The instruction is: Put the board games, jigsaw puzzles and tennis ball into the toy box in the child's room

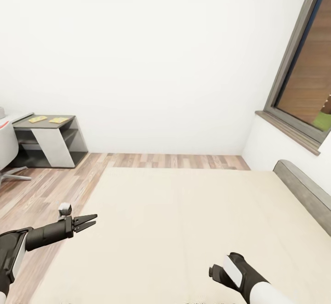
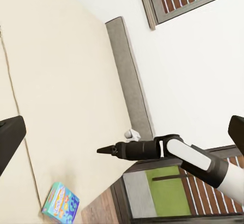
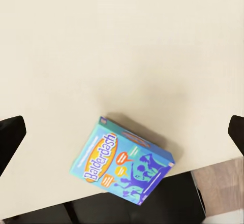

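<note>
a blue board game [image 3: 123, 167] lies flat on the cream mattress of the bed [image 3: 122, 41], right at the mattress edge with one corner just over it; its cover reads "balderdash". the right gripper's two dark fingertips [image 3: 11, 137] stand far apart at either side of the right wrist view, above the box and not touching it. in the head view the right arm [image 1: 243, 274] reaches in low over the mattress near the camera. the left gripper [image 1: 89, 221] hangs over the side edge of the bed [image 1: 184, 230], its fingers [image 1: 85, 218] wide apart with nothing between them. farther off by the white wall stands the lower dark grey part of the table [image 1: 46, 141], with two jigsaw puzzles [image 1: 48, 120] lying flat side by side on its top. a dark-framed window [image 1: 303, 74] sits in the right-hand wall
</note>
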Controlling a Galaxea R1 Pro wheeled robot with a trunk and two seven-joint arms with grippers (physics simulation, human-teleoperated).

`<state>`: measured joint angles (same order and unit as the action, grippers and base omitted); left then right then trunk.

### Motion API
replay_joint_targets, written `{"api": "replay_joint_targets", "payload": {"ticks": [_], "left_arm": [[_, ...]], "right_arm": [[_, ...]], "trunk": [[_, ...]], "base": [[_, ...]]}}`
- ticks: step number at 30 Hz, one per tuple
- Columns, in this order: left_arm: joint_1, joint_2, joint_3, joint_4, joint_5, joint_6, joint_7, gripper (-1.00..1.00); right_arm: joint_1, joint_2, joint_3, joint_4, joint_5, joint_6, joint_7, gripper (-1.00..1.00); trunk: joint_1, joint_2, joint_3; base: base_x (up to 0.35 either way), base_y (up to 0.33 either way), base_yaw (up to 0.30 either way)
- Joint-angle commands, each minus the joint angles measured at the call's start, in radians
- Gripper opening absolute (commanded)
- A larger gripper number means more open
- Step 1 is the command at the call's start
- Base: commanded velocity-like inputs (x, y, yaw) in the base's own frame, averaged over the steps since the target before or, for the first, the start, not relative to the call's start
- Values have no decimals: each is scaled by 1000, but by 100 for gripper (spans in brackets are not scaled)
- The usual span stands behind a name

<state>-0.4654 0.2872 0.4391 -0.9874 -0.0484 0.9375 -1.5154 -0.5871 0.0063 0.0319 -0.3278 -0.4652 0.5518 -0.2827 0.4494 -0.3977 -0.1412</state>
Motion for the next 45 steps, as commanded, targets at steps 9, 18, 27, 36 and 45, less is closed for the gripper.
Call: {"api": "replay_joint_targets", "payload": {"ticks": [9, 18, 27, 36, 45], "left_arm": [[-1, 1, 1, 0, -5, 10, -6, 100], [-1, 4, 1, 0, -5, 10, -7, 100], [-1, 3, 1, 0, -5, 10, -8, 100], [0, 3, 0, -8, -2, 10, -21, 100], [6, 1, -5, -71, -4, 10, -55, 100]], "right_arm": [[0, 0, 44, -1, -14, 24, -7, 100], [0, -7, 49, -1, -15, 29, -7, 100], [0, -7, 50, 0, -15, 30, -7, 100], [0, -6, 51, 0, -15, 31, -7, 100], [0, -2, 51, 0, -15, 30, -7, 100]], "trunk": [[1, -2, -17], [1, -2, -31], [1, -2, -45], [1, -2, -60], [1, -2, -74]], "base": [[0, 0, 0], [0, 0, 0], [0, 0, 0], [0, 0, 0], [0, 0, 0]]}}
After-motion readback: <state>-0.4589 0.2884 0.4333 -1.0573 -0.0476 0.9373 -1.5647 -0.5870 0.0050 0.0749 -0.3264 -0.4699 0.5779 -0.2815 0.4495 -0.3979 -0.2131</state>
